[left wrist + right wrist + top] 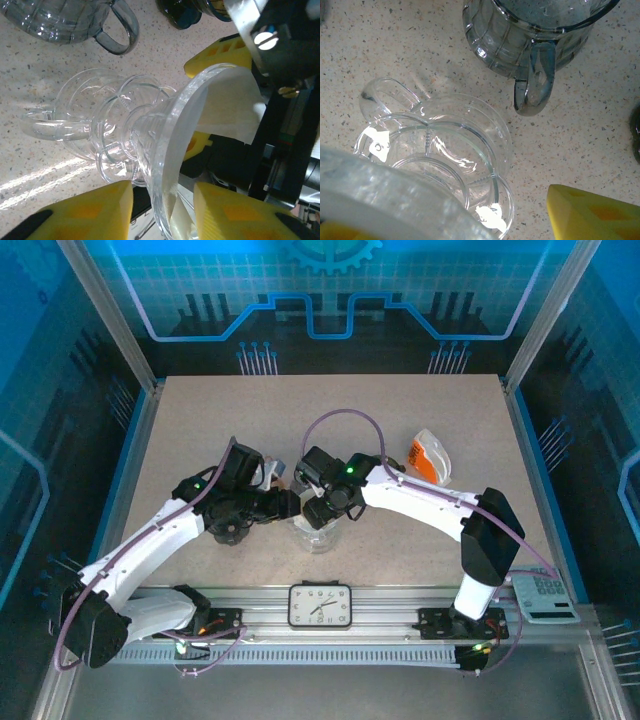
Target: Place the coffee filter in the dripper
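Left wrist view is showing the clear dripper standing on the tabletop, with the white coffee filter sitting inside its cone. The left gripper jaws are standing apart on either side of the rim, a thin gap showing. The right gripper jaws are sitting wide apart around the opposite rim and filter, not visibly pinching. A grey glass jug is standing just beside.
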Motion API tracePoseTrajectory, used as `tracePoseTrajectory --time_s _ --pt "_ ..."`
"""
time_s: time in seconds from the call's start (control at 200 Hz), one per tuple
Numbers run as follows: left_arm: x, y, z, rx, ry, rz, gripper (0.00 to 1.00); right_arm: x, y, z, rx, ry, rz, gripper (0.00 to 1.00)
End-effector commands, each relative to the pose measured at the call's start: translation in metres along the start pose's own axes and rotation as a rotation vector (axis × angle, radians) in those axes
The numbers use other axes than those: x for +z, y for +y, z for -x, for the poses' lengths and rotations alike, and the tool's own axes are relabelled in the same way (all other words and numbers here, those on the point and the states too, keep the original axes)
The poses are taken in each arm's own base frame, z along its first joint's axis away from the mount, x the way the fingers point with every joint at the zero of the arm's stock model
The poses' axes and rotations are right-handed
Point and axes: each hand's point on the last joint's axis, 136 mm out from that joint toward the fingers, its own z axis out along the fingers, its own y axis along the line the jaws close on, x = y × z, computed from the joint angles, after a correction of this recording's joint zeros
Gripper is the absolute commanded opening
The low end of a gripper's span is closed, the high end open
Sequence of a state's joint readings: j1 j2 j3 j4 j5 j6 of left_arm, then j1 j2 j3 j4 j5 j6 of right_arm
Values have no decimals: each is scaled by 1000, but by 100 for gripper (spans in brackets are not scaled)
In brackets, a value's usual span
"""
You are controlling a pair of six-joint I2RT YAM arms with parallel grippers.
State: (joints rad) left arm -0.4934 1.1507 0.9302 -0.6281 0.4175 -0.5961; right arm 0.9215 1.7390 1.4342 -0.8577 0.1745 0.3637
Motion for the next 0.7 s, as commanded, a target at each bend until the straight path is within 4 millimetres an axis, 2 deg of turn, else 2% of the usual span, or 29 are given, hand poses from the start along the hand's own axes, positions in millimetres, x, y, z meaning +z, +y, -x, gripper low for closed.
tracePoseTrajectory --time_s 0.0,0.17,0.24,0.3,0.39,0.46,0.62,0.695 --pt "-5 -2 -6 1 28 -6 33 12 -4 -9 17 38 -13 68" --pt "-3 2 -7 -4 37 10 16 13 -4 -9 19 39 -13 68" --pt "-3 2 -7 -5 34 11 15 13 -4 -9 19 40 -12 68" --pt "-4 3 -7 -8 34 14 20 13 -4 -9 20 38 -12 68" --pt "-4 3 -7 -11 29 12 35 13 -4 -9 19 38 -12 68" --pt "-4 3 -7 -12 28 11 37 13 -3 -8 22 36 -11 68" --pt "-1 6 -11 -16 41 11 16 14 -3 -9 25 37 -10 68" --pt "0 7 -11 -17 43 13 12 14 -3 -9 26 37 -10 68"
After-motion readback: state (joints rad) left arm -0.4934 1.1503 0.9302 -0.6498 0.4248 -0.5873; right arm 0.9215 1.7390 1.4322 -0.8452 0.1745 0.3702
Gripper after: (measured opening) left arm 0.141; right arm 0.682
